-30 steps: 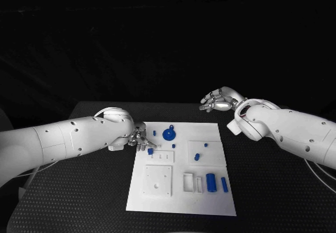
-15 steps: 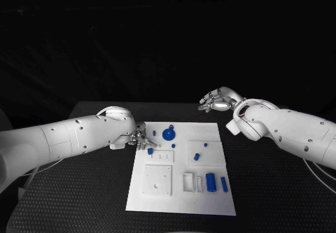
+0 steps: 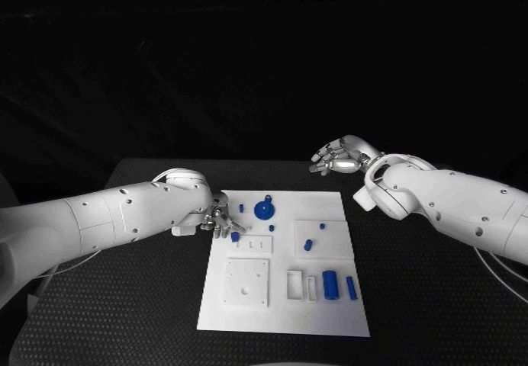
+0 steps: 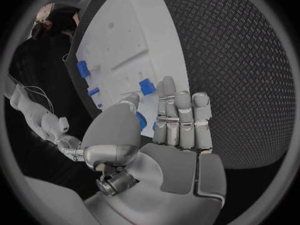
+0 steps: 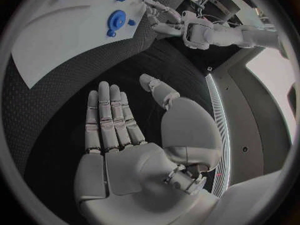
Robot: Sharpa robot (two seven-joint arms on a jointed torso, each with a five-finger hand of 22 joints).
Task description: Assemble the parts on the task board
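Note:
The white task board [image 3: 288, 305] lies mid-table with several blue parts on it: a round disc [image 3: 265, 210], a thick cylinder [image 3: 330, 284] and small pegs. My left hand [image 3: 220, 222] hovers at the board's far left edge with its fingers straight and nothing held. A small blue part [image 3: 236, 236] lies on the board just by its fingertips, seen in the left wrist view as a blue block [image 4: 147, 86] past the fingers [image 4: 178, 117]. My right hand [image 3: 339, 158] is raised beyond the board's far right corner, palm [image 5: 125, 135] flat and empty.
White blocks and slots [image 3: 248, 282] take up the near half of the board. Black textured mat [image 3: 121, 305] surrounds the board on all sides. The right wrist view shows the board [image 5: 56, 45], the blue disc [image 5: 116, 20] and my left hand [image 5: 164, 21] beyond it.
The left hand has shifted very slightly at the board's left edge. The right hand and the parts lie as before.

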